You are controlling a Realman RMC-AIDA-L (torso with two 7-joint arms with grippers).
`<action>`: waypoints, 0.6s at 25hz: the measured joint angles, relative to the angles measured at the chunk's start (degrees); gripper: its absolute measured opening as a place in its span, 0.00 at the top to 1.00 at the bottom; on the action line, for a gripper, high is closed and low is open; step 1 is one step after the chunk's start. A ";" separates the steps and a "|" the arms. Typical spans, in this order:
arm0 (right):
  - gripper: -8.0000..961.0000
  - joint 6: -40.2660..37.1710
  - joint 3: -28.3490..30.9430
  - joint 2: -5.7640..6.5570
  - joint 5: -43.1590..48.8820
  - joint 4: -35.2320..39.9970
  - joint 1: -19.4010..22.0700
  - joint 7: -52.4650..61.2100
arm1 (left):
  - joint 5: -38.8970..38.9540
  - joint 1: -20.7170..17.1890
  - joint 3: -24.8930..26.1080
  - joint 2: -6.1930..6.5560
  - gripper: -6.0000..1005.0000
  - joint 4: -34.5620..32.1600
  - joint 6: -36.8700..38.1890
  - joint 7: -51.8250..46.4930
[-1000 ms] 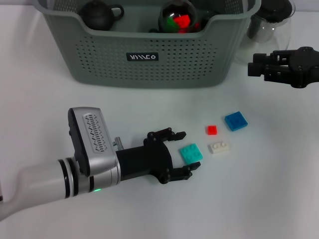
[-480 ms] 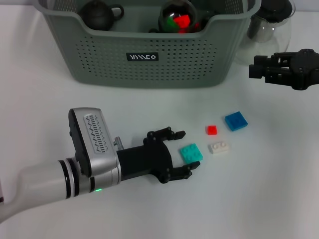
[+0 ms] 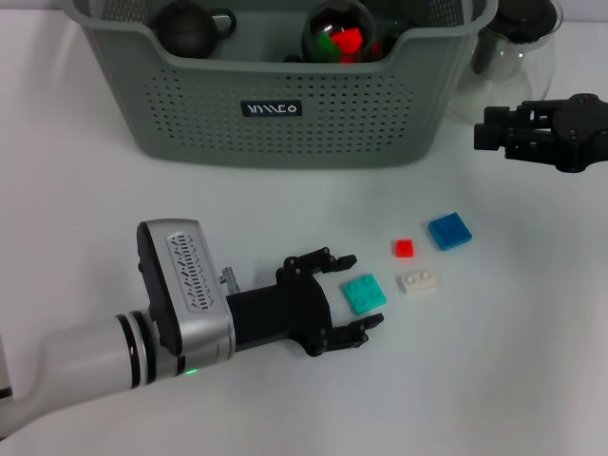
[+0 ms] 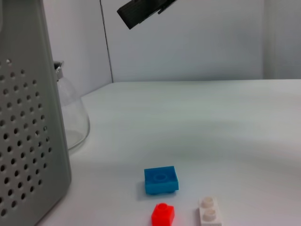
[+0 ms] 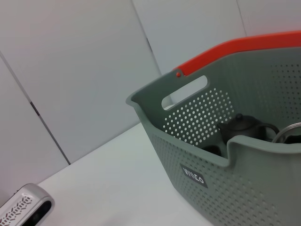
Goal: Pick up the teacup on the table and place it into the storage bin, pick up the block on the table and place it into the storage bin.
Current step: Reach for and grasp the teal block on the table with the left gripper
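Observation:
The grey-green storage bin stands at the back of the table and shows again in both wrist views. No teacup shows on the table. Four small blocks lie in front of the bin: teal, red, blue and white. My left gripper lies low on the table, open, with one finger on either side of the teal block. The left wrist view shows the blue, red and white blocks. My right gripper hovers right of the bin.
Inside the bin are a dark teapot and a round glass vessel holding red and green pieces. A clear glass pitcher stands behind the right gripper, beside the bin.
My left arm has edged slightly right and toward the near edge, its open fingers staying around the teal block. The right gripper stayed where it was.

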State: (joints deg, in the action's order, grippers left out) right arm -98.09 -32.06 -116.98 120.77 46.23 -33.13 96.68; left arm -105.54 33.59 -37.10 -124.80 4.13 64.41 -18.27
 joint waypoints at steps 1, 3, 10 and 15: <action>0.57 0.00 -0.02 0.00 0.00 0.00 0.00 0.00 | -0.01 0.06 -0.01 0.00 0.22 0.12 -0.22 0.01; 0.57 0.00 -0.05 0.00 0.00 -0.01 0.00 0.00 | -0.14 0.25 0.01 0.00 0.25 0.28 -0.64 -0.07; 0.57 0.00 -0.13 0.05 0.00 -0.09 0.00 0.01 | -0.57 0.66 -0.41 -0.01 0.37 0.47 -0.94 -0.21; 0.57 -0.05 -0.04 0.08 -0.01 -0.09 0.00 0.03 | -0.60 0.44 -0.18 0.00 0.46 0.42 -0.81 -0.04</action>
State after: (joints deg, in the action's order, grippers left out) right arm -98.13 -32.10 -116.90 120.76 46.14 -33.13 96.72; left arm -106.13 34.03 -37.28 -124.80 4.55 63.61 -18.31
